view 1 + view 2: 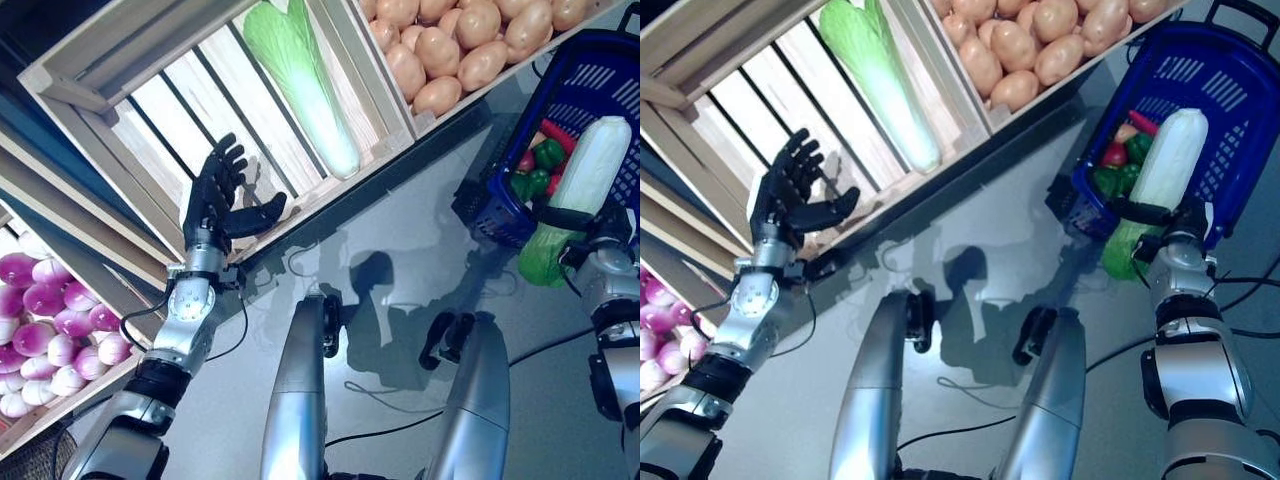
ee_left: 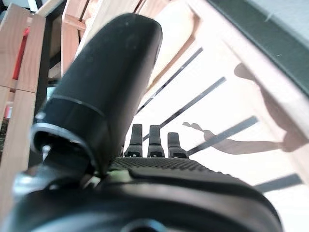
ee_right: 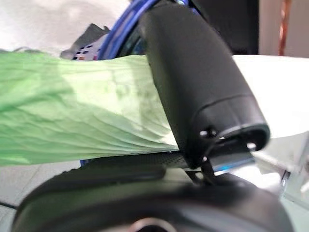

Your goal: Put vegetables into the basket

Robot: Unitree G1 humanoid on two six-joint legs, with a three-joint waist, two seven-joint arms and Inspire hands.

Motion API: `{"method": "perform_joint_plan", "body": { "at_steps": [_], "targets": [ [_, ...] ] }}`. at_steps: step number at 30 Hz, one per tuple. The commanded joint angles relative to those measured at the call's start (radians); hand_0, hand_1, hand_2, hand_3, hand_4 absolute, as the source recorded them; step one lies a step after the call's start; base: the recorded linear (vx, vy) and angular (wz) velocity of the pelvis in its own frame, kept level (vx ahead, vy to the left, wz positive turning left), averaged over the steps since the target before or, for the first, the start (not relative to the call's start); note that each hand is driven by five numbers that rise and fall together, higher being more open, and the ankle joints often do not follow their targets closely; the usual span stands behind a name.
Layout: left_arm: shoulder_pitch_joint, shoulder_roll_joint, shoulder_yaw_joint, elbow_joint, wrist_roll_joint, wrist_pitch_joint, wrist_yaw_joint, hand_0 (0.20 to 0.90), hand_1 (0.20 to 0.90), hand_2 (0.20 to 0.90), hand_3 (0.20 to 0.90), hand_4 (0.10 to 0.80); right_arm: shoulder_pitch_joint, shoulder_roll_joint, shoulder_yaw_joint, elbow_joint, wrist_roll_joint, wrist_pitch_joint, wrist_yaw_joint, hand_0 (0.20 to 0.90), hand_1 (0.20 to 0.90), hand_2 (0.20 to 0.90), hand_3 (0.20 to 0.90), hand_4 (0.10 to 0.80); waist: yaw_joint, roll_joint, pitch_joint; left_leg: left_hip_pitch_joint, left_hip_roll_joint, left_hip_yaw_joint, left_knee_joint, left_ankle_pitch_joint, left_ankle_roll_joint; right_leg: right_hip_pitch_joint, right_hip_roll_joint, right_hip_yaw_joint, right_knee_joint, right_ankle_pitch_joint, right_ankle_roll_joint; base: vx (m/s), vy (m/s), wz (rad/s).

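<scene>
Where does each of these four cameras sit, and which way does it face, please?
Left eye view: on the head, looking down at the slatted wooden crate, long pale-green napa cabbage in it, and open left hand.
Right eye view: beside it, same scene; blue plastic basket at right.
Left wrist view: along the left hand at crate slats.
Right wrist view: along the right hand, opening on a second napa cabbage.
Both eyes share most things.
</scene>
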Motion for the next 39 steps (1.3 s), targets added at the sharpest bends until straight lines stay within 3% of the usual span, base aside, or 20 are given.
{"method": "perform_joint_plan", "body": {
  "at_steps": [1, 10, 21, 24, 28, 29, 31, 34, 37, 39],
  "targets": [
    [-0.069, 0.061, 0.086, -0.066, 0.027, -0.146, 0.019, 0.900, 0.900, 0.900, 0.900, 0.800, -0.090, -0.116, 0.005, 0.036, 0.077, -0.060, -0.026, 0.900, 0.900, 0.900, 0.900, 0.800, 0.016, 0.019, -0.054, 0.125, 0.019, -0.010, -0.024, -0.182, 0.029, 0.093, -0.024, 0.022, -0.044, -0.063, -0.055, 0.000, 0.000, 0.00],
    [-0.065, 0.085, 0.086, -0.007, -0.001, -0.146, 0.019, 0.900, 0.900, 0.900, 0.900, 0.800, -0.089, -0.134, -0.006, 0.016, 0.094, -0.114, -0.047, 0.900, 0.900, 0.900, 0.900, 0.800, 0.014, 0.005, -0.078, 0.165, 0.032, -0.004, -0.071, -0.170, 0.022, 0.137, -0.011, -0.001, -0.090, -0.055, -0.057, 0.004, -0.002, -0.04],
    [-0.039, 0.121, 0.073, -0.001, 0.042, -0.139, -0.008, 0.900, 0.900, 0.900, 0.900, 0.800, -0.120, -0.198, -0.025, 0.001, 0.140, -0.118, -0.052, 0.900, 0.900, 0.900, 0.900, 0.800, 0.014, -0.007, -0.099, 0.246, 0.043, 0.008, -0.194, -0.124, 0.009, 0.234, 0.001, -0.046, -0.198, -0.030, -0.062, 0.001, -0.003, -0.01],
    [-0.051, 0.155, 0.065, 0.019, 0.186, -0.114, 0.067, 0.900, 0.900, 0.900, 0.900, 0.800, -0.139, -0.218, 0.000, 0.000, 0.105, -0.127, -0.044, 0.900, 0.900, 0.900, 0.900, 0.800, 0.014, -0.012, -0.105, 0.267, 0.048, 0.015, -0.223, -0.112, 0.006, 0.257, 0.002, -0.058, -0.221, -0.027, -0.066, 0.000, 0.000, 0.00],
    [-0.124, 0.298, 0.014, 0.081, 0.518, -0.041, 0.240, 0.900, 0.900, 0.900, 0.900, 0.800, -0.148, -0.235, 0.038, -0.061, 0.110, -0.210, -0.025, 0.900, 0.900, 0.900, 0.900, 0.800, 0.003, -0.014, -0.116, 0.287, 0.055, 0.021, -0.243, -0.104, 0.001, 0.278, 0.007, -0.065, -0.240, -0.027, -0.067, 0.008, 0.010, 0.00],
    [-0.179, 0.374, -0.023, 0.121, 0.656, -0.004, 0.292, 0.900, 0.900, 0.900, 0.900, 0.800, -0.147, -0.232, 0.047, -0.117, 0.104, -0.229, -0.014, 0.900, 0.900, 0.900, 0.900, 0.800, -0.006, -0.012, -0.117, 0.289, 0.058, 0.023, -0.241, -0.105, -0.004, 0.279, 0.011, -0.061, -0.239, -0.028, -0.065, 0.022, 0.045, -0.02],
    [-0.231, 0.428, -0.064, 0.159, 0.815, 0.026, 0.345, 0.900, 0.900, 0.900, 0.900, 0.800, -0.138, -0.228, 0.063, -0.166, 0.074, -0.247, -0.002, 0.900, 0.900, 0.900, 0.900, 0.800, -0.014, -0.012, -0.116, 0.285, 0.062, 0.026, -0.238, -0.106, -0.007, 0.272, 0.012, -0.055, -0.234, -0.029, -0.065, 0.005, 0.053, -0.02],
    [-0.343, 0.534, -0.193, 0.220, 1.007, 0.107, 0.429, 0.900, 0.900, 0.900, 0.900, 0.800, -0.134, -0.234, 0.131, -0.259, 0.033, -0.257, -0.012, 0.900, 0.900, 0.900, 0.900, 0.800, -0.037, -0.009, -0.111, 0.272, 0.071, 0.034, -0.234, -0.104, -0.014, 0.252, 0.017, -0.042, -0.227, -0.026, -0.060, -0.024, 0.075, -0.04],
    [-0.480, 0.564, -0.325, 0.307, 1.178, 0.169, 0.502, 0.900, 0.900, 0.900, 0.900, 0.800, -0.151, -0.230, 0.193, -0.301, 0.004, -0.282, -0.032, 0.900, 0.900, 0.900, 0.900, 0.800, -0.055, -0.009, -0.107, 0.263, 0.080, 0.044, -0.236, -0.103, -0.018, 0.240, 0.020, -0.034, -0.231, -0.021, -0.055, -0.038, 0.090, -0.02],
    [-0.526, 0.565, -0.371, 0.339, 1.228, 0.197, 0.525, 0.900, 0.900, 0.900, 0.900, 0.800, -0.151, -0.225, 0.208, -0.322, 0.007, -0.286, -0.027, 0.900, 0.900, 0.900, 0.900, 0.800, -0.061, -0.011, -0.107, 0.260, 0.084, 0.048, -0.237, -0.102, -0.019, 0.235, 0.021, -0.031, -0.233, -0.018, -0.053, -0.021, 0.066, -0.07]
  ]
}}
